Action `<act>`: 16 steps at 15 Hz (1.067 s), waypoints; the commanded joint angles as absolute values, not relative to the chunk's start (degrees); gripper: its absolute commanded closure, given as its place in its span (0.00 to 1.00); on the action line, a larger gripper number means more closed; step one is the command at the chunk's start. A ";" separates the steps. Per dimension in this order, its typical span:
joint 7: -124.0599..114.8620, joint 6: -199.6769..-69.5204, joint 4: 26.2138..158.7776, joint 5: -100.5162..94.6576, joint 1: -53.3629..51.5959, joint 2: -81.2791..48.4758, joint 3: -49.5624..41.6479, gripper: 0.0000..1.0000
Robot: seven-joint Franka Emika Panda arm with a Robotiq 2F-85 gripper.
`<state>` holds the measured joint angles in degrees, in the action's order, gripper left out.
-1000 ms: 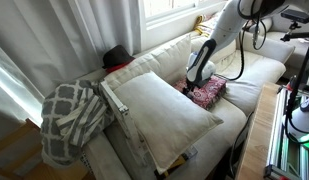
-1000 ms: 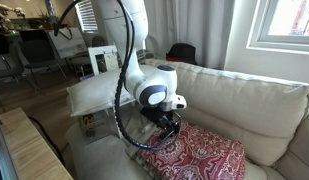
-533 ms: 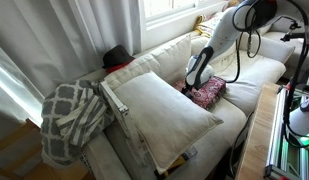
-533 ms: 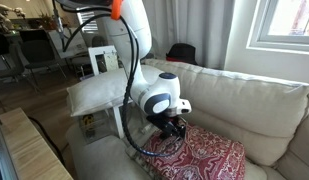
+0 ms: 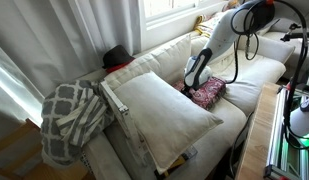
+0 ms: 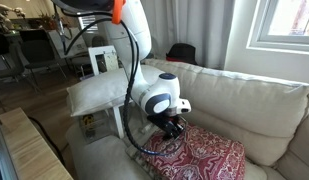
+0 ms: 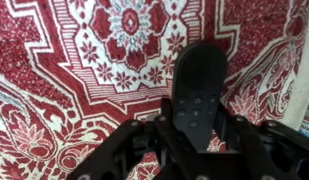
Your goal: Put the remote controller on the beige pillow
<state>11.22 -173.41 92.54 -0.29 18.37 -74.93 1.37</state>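
The remote controller, a slim dark bar with small buttons, lies on the red patterned pillow in the wrist view. My gripper stands over it, a dark finger pressed against each long side, shut on it. In both exterior views the gripper points down onto the red pillow, and the remote is hidden under it. The large beige pillow lies apart from the red one, further along the sofa seat.
A grey-and-white lattice blanket is bunched at the sofa's end beyond the beige pillow. A dark object rests on the sofa back. A wooden table edge stands in front of the sofa.
The arm has sunk a little onto the red pillow, and the jaws have come in from wide open to the sides of the remote.
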 commanded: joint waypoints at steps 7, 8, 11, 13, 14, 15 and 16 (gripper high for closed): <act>7.05 -172.21 105.24 -0.88 11.83 -62.68 -2.30 0.83; 7.51 -172.77 107.68 -1.11 11.81 -60.27 -1.89 0.83; 7.70 -172.80 104.74 -0.87 12.31 -61.97 -1.03 0.58; 7.63 -172.82 108.13 -0.84 12.03 -58.44 -0.97 0.58; 7.62 -172.83 109.12 -0.84 12.02 -57.53 -0.97 0.58; 7.62 -172.83 109.71 -0.84 12.02 -57.09 -0.98 0.58; 7.62 -172.83 109.98 -0.83 12.02 -56.97 -0.98 0.83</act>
<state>8.09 -172.96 110.21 -0.29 11.91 -56.85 -1.04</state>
